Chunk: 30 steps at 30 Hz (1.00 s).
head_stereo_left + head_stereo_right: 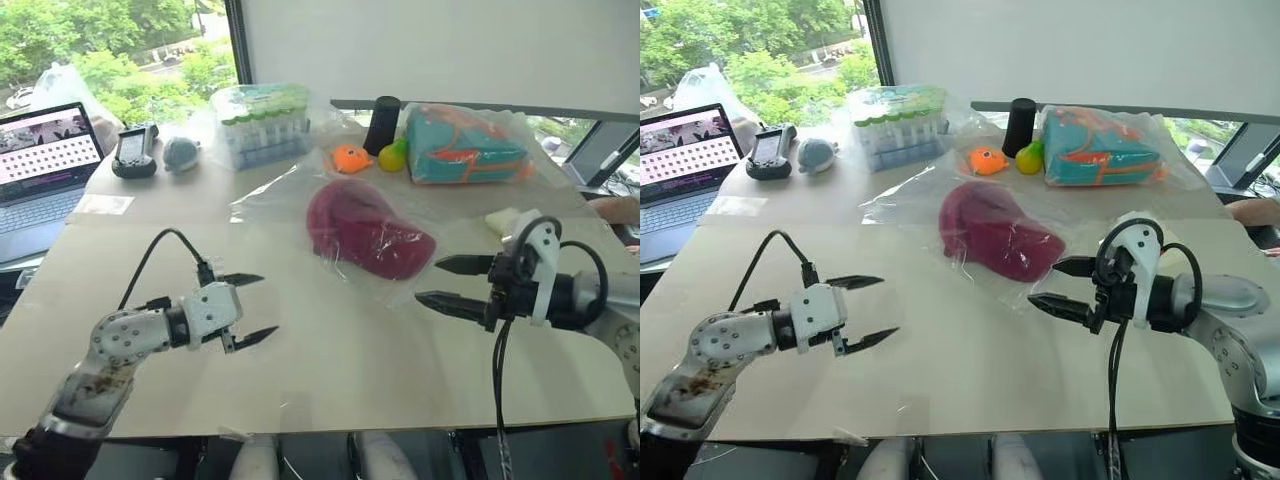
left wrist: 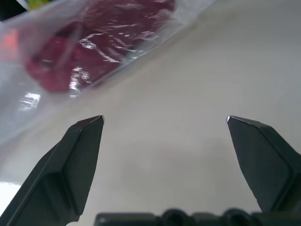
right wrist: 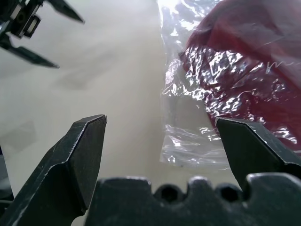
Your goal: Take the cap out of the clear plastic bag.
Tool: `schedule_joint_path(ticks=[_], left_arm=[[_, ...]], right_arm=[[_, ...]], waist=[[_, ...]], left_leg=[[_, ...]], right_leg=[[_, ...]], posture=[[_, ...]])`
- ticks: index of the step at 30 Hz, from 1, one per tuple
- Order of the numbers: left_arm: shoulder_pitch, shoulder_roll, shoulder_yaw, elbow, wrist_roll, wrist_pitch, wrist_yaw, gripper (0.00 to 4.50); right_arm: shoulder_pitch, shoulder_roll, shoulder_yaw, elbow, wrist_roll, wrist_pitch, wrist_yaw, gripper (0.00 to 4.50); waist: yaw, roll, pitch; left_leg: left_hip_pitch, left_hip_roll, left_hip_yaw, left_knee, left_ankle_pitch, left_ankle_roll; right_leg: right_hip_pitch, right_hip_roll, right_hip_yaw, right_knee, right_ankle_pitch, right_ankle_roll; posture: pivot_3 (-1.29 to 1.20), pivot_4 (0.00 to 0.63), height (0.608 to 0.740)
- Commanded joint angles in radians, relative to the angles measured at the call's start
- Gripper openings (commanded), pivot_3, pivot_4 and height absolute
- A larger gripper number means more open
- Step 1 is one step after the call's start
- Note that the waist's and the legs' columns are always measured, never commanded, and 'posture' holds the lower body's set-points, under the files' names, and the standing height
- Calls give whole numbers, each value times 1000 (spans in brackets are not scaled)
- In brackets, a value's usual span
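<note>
The maroon cap (image 1: pixel 365 232) lies inside the clear plastic bag (image 1: pixel 285 195) in the middle of the pale table (image 1: pixel 330 370). The bag spreads wider than the cap, toward the back left. My left gripper (image 1: pixel 250 308) hovers open over bare table, to the near left of the bag, pointing toward it. My right gripper (image 1: pixel 448 283) is open too, just off the bag's right edge beside the cap's brim. In the right wrist view the cap (image 3: pixel 249 61) under crinkled plastic (image 3: pixel 188 141) lies just beyond the fingers (image 3: pixel 254 146). In the left wrist view the cap (image 2: pixel 94 47) sits well beyond the fingertips.
Along the back stand a wrapped rack of green-capped tubes (image 1: pixel 262 125), an orange toy (image 1: pixel 350 158), a black cylinder (image 1: pixel 382 124), a yellow-green ball (image 1: pixel 393 156) and a bagged teal-and-orange item (image 1: pixel 465 147). A laptop (image 1: pixel 40 170), a black handheld device (image 1: pixel 134 150) and a grey object (image 1: pixel 181 152) sit at the left.
</note>
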Motion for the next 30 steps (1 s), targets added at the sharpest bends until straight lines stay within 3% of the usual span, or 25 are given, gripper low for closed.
schedule_joint_path(ticks=[1,11,16,21,30], left_arm=[[-62,-21,-35,105,80,-176,23,4500],[-394,-67,-169,660,327,-616,121,4500],[-474,-165,-189,748,351,-720,208,4500],[-504,-232,-233,753,438,-732,271,4500],[-640,-410,-415,866,729,-569,410,4500]], right_arm=[[7,-13,-35,-53,37,-8,-23,4440],[147,17,-53,-130,-53,-133,-135,4440],[229,75,-84,-134,-124,-268,-190,4440],[309,94,-79,-158,-154,-322,-203,4440],[268,82,-79,-189,-98,-278,-233,4440]], waist=[[1,0,0],[23,0,0],[23,0,0],[16,0,0],[16,-1,0]], left_leg=[[0,0,0,0,0,0],[0,0,0,1,0,0],[-2,-1,0,3,0,0],[-2,-1,0,3,0,0],[-1,-2,-1,4,0,0]], right_leg=[[0,0,0,0,0,0],[0,0,-1,0,1,1],[1,0,0,-1,2,3],[0,0,0,0,3,2],[3,0,0,0,2,5]], posture=[[0,150,740],[0,150,740],[0,150,740],[0,150,740],[0,150,740]])
